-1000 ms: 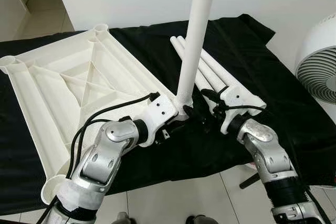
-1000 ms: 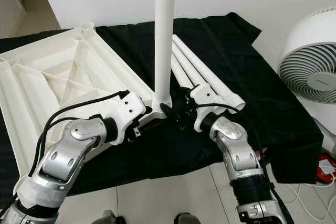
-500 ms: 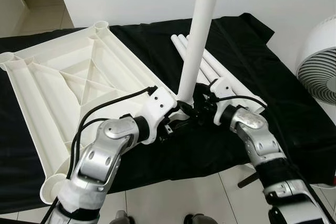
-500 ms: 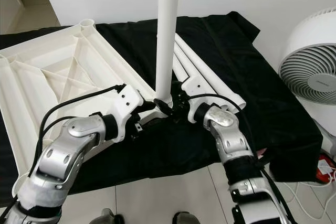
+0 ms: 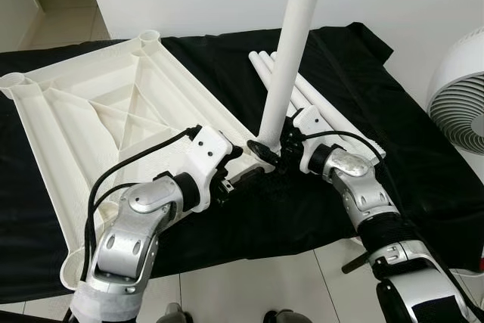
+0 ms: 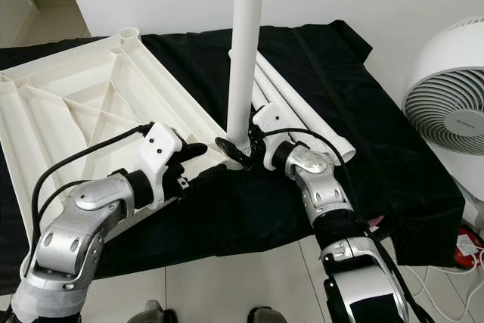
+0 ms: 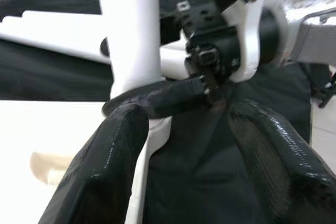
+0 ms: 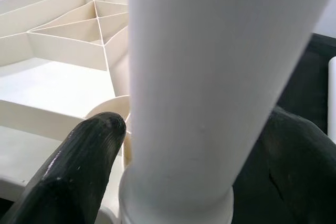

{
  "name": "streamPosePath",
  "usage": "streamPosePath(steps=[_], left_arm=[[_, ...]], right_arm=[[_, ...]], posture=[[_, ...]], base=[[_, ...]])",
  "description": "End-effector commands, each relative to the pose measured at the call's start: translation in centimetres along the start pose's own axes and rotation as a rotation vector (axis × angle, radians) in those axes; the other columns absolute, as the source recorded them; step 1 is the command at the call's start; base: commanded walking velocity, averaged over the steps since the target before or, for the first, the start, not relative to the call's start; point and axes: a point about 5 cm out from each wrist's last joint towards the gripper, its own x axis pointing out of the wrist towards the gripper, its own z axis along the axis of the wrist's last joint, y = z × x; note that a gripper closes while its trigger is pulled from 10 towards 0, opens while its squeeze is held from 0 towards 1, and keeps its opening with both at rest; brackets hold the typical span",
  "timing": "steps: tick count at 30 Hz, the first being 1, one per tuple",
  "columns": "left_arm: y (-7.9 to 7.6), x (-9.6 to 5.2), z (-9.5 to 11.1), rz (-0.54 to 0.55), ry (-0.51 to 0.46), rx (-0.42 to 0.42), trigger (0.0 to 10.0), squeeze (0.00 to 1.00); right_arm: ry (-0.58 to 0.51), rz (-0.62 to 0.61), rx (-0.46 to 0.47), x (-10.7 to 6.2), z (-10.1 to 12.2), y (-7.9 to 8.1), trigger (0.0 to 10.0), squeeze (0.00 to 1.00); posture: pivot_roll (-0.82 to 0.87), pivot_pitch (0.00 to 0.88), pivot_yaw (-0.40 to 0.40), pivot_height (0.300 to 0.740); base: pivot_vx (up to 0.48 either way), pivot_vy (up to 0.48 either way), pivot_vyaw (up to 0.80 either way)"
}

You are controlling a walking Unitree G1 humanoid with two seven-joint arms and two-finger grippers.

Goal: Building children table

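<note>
The white tabletop (image 5: 91, 111) lies upside down on a black cloth (image 5: 355, 51). One white leg (image 5: 291, 58) stands upright in its near right corner socket. My right gripper (image 5: 271, 149) is shut on the base of that leg; in the right wrist view the leg (image 8: 194, 77) sits between the two black fingers (image 8: 79, 166). My left gripper (image 6: 190, 164) hangs open just left of the corner, off the leg. In the left wrist view its fingers (image 7: 105, 161) frame the corner and the leg's foot. Three spare legs (image 5: 321, 107) lie side by side behind the right gripper.
A white fan (image 6: 454, 88) stands on the right beyond the cloth. Tiled floor (image 5: 249, 285) runs along the near edge. A red item with cables (image 6: 470, 240) lies on the floor at the far right. A white wall closes off the back.
My left gripper has risen a little and turned. My right gripper has moved in from the spare legs and closed on the leg's base.
</note>
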Motion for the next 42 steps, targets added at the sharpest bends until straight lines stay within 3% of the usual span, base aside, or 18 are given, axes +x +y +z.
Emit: streamPosePath(steps=[1, 4, 9, 19, 20, 21, 22, 23, 24, 25, 26, 28, 29, 35, 36, 37, 38, 42], left_arm=[[0.4, 0.0, -0.2, 0.173, -0.021, -0.02, 10.0, 0.0], [-0.4, -0.3, -1.2, 0.201, -0.063, -0.031, 10.0, 0.0], [-0.8, -0.7, -1.6, 0.194, -0.053, -0.02, 10.0, 0.0], [-0.8, -0.8, -1.3, 0.194, -0.062, -0.024, 10.0, 0.0], [-0.8, -0.8, -1.2, 0.191, -0.064, -0.019, 10.0, 0.0], [-0.8, -0.8, -1.2, 0.191, -0.064, -0.019, 10.0, 0.0], [-0.8, -0.8, -1.2, 0.187, -0.065, -0.012, 10.0, 0.0], [-0.8, -0.8, -1.2, 0.187, -0.065, -0.012, 10.0, 0.0], [-0.8, -0.8, -1.1, 0.186, -0.069, -0.006, 10.0, 0.0], [-0.8, -0.8, -1.1, 0.186, -0.069, -0.006, 10.0, 0.0], [-0.9, -0.7, -1.1, 0.186, -0.071, -0.004, 10.0, 0.0], [-0.9, -0.7, -1.1, 0.186, -0.071, -0.004, 10.0, 0.0], [-1.0, -0.7, -1.1, 0.187, -0.076, 0.001, 10.0, 0.0], [-1.0, -0.4, -1.0, 0.183, -0.085, 0.009, 10.0, 0.0], [-1.0, -0.3, -1.0, 0.179, -0.088, 0.009, 10.0, 0.0], [-1.0, -0.3, -1.0, 0.179, -0.088, 0.009, 10.0, 0.0], [-1.0, -0.2, -0.9, 0.176, -0.09, 0.008, 10.0, 0.0], [-1.1, 0.1, -0.6, 0.165, -0.101, 0.007, 10.0, 0.0]], right_arm=[[0.001, 0.017, -0.01, 0.3, 0.0, 0.1, 10.0, 0.0], [-0.005, 0.028, -0.015, 0.9, 0.1, 0.1, 10.0, 0.0], [-0.006, 0.035, -0.016, 1.1, 0.0, 0.0, 10.0, 0.0], [-0.005, 0.032, -0.014, 1.3, -0.2, -0.2, 10.0, 0.0], [-0.005, 0.029, -0.009, 1.4, -0.3, -0.2, 9.3, 0.0], [-0.005, 0.029, -0.009, 1.4, -0.3, -0.2, 9.3, 0.0], [-0.007, 0.025, -0.001, 1.5, -0.4, -0.2, 8.0, 0.0], [-0.007, 0.025, -0.001, 1.5, -0.4, -0.2, 8.0, 0.0], [-0.013, 0.02, 0.007, 1.6, -0.4, -0.2, 4.4, 0.0], [-0.013, 0.02, 0.007, 1.6, -0.4, -0.2, 4.4, 0.0], [-0.018, 0.016, 0.015, 1.7, -0.4, -0.2, 1.8, 0.0], [-0.018, 0.016, 0.015, 1.7, -0.4, -0.2, 1.8, 0.0], [-0.022, 0.015, 0.02, 1.8, -0.4, -0.2, 0.0, 0.0], [-0.027, -0.008, 0.04, 1.8, -0.6, -0.4, 0.0, 0.0], [-0.027, -0.023, 0.045, 1.8, -0.7, -0.5, 7.1, 0.0], [-0.027, -0.023, 0.045, 1.8, -0.7, -0.5, 7.1, 0.0], [-0.027, -0.037, 0.054, 1.6, -0.8, -0.5, 10.0, 0.0], [-0.031, -0.094, 0.096, 1.2, -1.4, -0.4, 10.0, 0.0]], posture=[[-0.03, 0.042, -0.006, 0.74], [-0.03, 0.042, -0.006, 0.74], [-0.03, 0.042, -0.006, 0.74], [0.0, 0.041, -0.012, 0.74], [0.0, 0.041, -0.012, 0.74], [0.0, 0.041, -0.012, 0.74], [0.0, 0.041, -0.012, 0.74], [0.0, 0.041, -0.012, 0.74], [0.0, 0.039, -0.009, 0.74], [0.0, 0.039, -0.009, 0.74], [0.0, 0.039, -0.009, 0.74], [0.0, 0.039, -0.009, 0.74], [0.0, 0.039, -0.009, 0.74], [-0.01, 0.052, -0.004, 0.74], [-0.01, 0.054, -0.001, 0.74], [-0.01, 0.054, -0.001, 0.74], [-0.02, 0.055, 0.002, 0.74], [-0.03, 0.059, 0.009, 0.74]], base=[[0.0, 0.0, 0.0], [0.0, 0.0, 0.0], [0.0, 0.0, 0.0], [0.0, 0.0, 0.0], [0.0, 0.0, 0.0], [0.0, 0.0, 0.0], [0.0, 0.0, 0.0], [0.0, 0.0, 0.0], [0.0, 0.0, 0.0], [0.0, 0.0, 0.0], [0.0, 0.0, 0.0], [0.0, 0.0, 0.0], [0.0, 0.0, 0.0], [0.0, 0.0, 0.0], [0.0, 0.0, 0.0], [0.0, 0.0, 0.0], [0.0, 0.0, 0.0], [0.0, 0.0, 0.0]])
